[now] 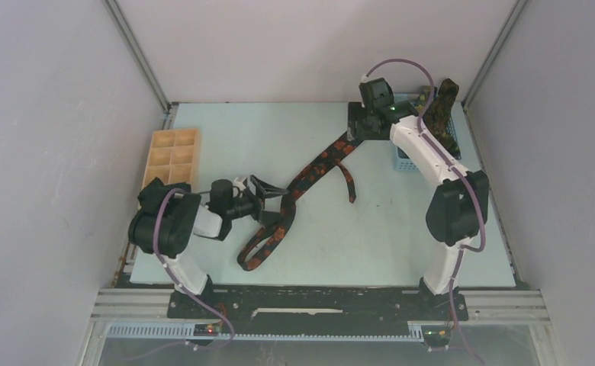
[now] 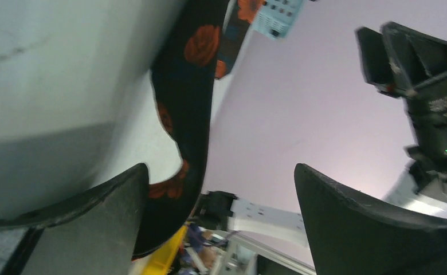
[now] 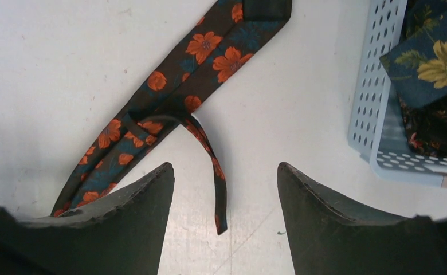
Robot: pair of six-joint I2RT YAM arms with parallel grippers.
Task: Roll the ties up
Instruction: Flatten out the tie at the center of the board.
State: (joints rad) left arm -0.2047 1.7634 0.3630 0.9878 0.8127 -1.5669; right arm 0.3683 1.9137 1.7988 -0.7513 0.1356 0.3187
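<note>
Top external view: black floral tie (image 1: 313, 168) lies diagonally on the bench (image 1: 401, 229), long axis running claw to claw. Left claw (image 1: 273, 200) gapes, empty, tie seemingly brushing one finger (image 2: 95, 217); right claw (image 1: 358, 126) released above far end.

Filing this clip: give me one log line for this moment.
tie: unrolled, diagonal on table | left fingers: open, beside tie | right fingers: open, over tie | basket: other ties inside

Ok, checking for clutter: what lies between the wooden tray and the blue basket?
The orange-flowered tie, crossing the table diagonally; the top view shows it.
</note>
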